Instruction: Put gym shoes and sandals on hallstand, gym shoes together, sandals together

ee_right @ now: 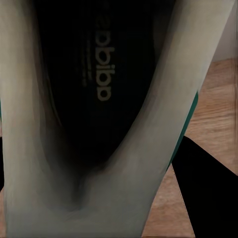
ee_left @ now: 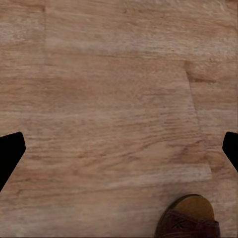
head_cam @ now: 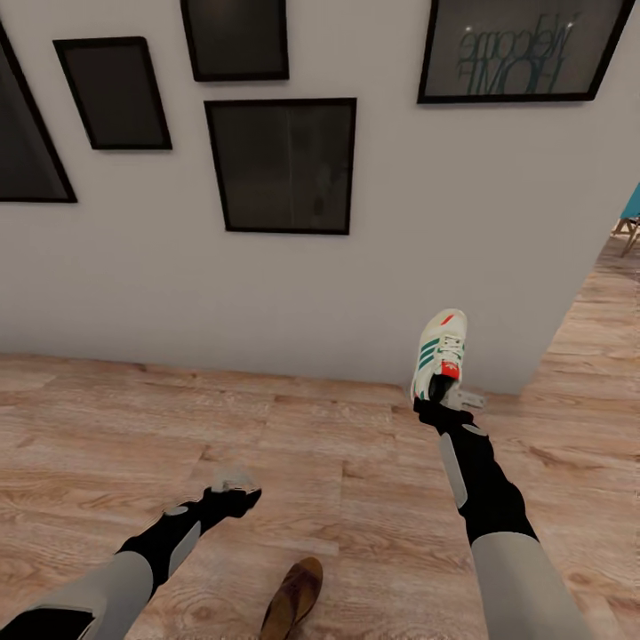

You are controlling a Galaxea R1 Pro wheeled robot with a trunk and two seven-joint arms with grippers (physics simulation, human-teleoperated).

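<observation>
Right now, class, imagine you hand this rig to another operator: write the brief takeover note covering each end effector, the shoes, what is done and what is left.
Right end effector: shut on one gym shoe, held up off the corridor floor in front of the wall.
Left end effector: open, holding nothing, low over the floor.
One sandal lies on the floor near the left arm.
Done: one gym shoe picked up.
Left: nothing seen placed yet; find the hallstand, set this shoe on it, then fetch the others and pair them.

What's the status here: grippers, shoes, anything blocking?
Right gripper shut on gym shoe, held off the floor. Left gripper open above corridor floor. One sandal on the floor. Path ahead clear; wall beyond.
</observation>
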